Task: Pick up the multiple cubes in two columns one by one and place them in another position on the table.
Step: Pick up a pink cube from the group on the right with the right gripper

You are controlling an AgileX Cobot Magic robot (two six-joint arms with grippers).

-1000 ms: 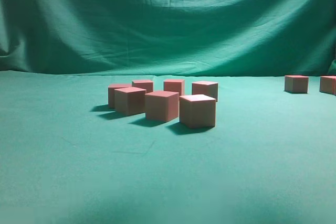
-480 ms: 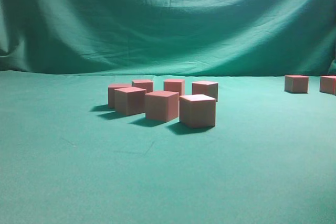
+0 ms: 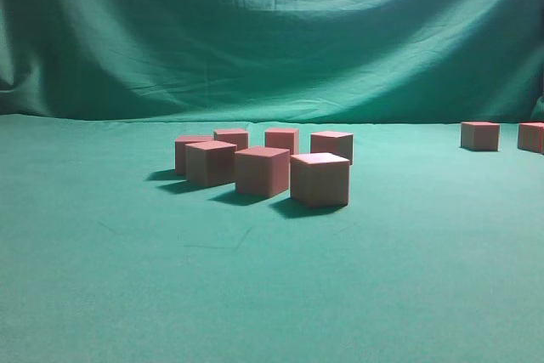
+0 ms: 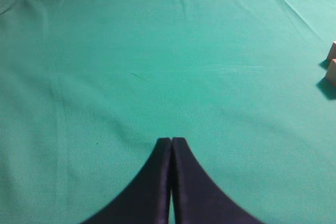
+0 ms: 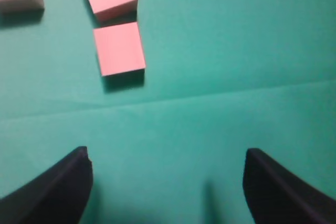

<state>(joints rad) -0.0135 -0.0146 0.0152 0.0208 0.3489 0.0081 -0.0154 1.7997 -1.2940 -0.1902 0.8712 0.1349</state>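
Right wrist view: right end effector (image 5: 167, 182) spread wide, empty, above teal cloth worktop (image 5: 236, 51) near salmon-pink wooden cubes (image 5: 119, 50); left end effector (image 4: 171, 142) clenched.

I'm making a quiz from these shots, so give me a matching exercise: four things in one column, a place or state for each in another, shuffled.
Things:
1. left gripper
2. right gripper
3. nearest cube
4. backdrop cloth

States:
A. jaws wide apart, nothing between them
B. at the front of the middle group
C. tips pressed together
D. hangs behind the table

Pairs: 1-C, 2-A, 3-B, 4-D
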